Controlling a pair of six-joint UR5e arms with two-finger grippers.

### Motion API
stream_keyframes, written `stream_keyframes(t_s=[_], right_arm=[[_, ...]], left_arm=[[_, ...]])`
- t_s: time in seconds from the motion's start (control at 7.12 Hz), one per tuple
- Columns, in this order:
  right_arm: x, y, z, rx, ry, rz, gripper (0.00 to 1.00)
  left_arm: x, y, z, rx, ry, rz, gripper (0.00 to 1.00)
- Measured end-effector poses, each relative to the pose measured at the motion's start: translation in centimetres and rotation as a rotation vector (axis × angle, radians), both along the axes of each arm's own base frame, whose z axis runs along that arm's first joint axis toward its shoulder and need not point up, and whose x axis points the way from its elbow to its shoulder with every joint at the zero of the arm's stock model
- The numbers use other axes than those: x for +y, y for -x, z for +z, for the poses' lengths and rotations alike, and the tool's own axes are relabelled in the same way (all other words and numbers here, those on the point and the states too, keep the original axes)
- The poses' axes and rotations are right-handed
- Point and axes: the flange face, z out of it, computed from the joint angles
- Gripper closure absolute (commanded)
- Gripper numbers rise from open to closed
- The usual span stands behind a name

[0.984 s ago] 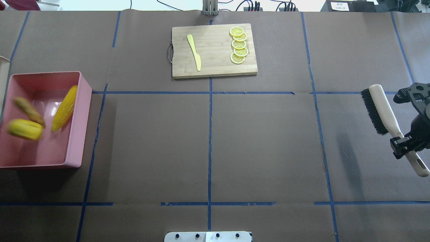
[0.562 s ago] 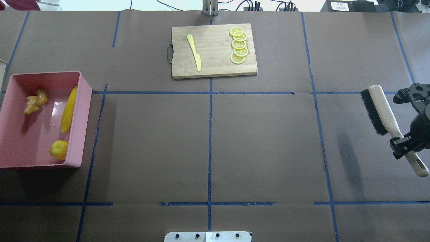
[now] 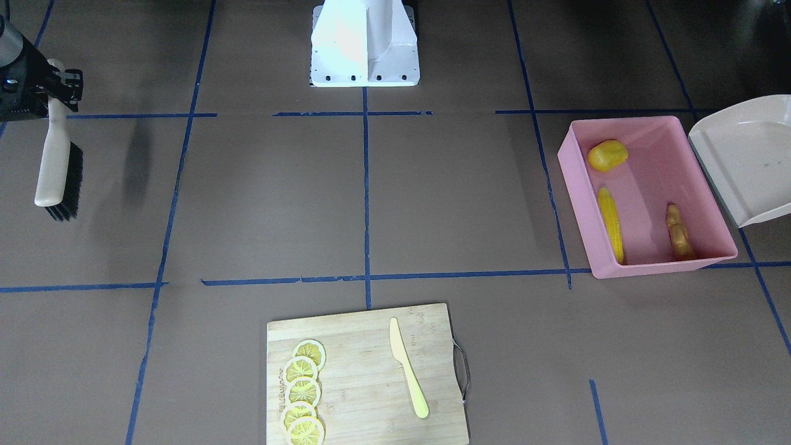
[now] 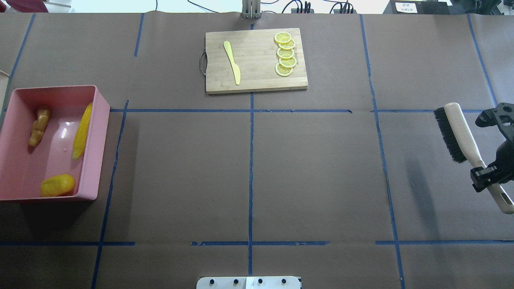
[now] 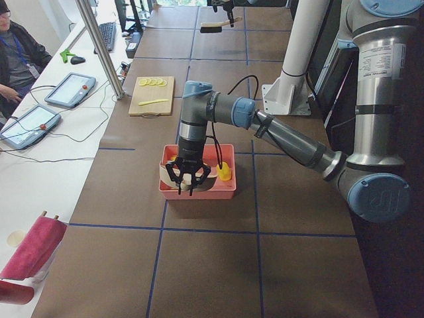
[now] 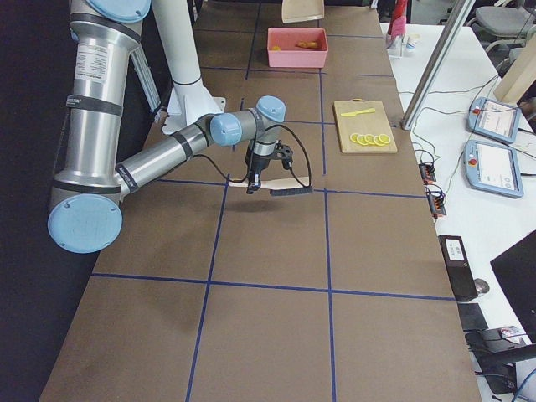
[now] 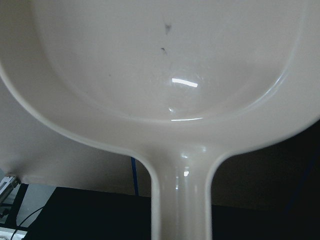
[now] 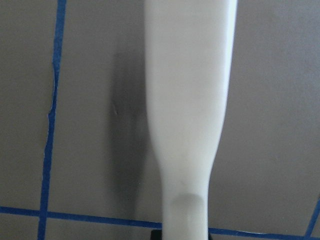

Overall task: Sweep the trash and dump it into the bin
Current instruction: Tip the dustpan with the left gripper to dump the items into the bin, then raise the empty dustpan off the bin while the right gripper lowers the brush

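Dustpan [image 3: 744, 154] half off-frame, near bin [image 3: 661, 267]

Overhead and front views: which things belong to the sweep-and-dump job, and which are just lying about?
Job in hand:
pink bin, holding the corn cob, ginger root and lumpy yellow piece
brush, clamped in the right gripper
dustpan

Lying about:
cutting board
lemon slices
plastic knife

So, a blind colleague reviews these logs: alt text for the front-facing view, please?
A pink bin at picture right holds a corn cob, a yellow oval piece and a ginger root, an empty beige dustpan beside it. At picture left, the right claw grips a brush.
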Motion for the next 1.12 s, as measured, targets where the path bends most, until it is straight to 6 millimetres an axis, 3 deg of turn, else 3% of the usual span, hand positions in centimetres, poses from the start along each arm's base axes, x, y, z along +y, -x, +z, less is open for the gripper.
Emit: stream_keyframes(t_s=[0.42,0.7,1.12], right_arm=[[-0.6,0.6,7.0,-0.018,0.018,0.076,1.00],[-1.5,1.5,9.2,-0.008,0.054,0.079,0.99],[-1.8,2.4,10.9,-0.030,0.131,0.062,0.88]], left_arm=[[-0.3,-0.2,-0.4,0.009,-0.003,0.003,1.00],[-0.3,-0.7,-0.5,0.051,0.004,0.011,1.00],[-0.6,-1.6,-1.1,0.135,0.014,0.027,1.00]])
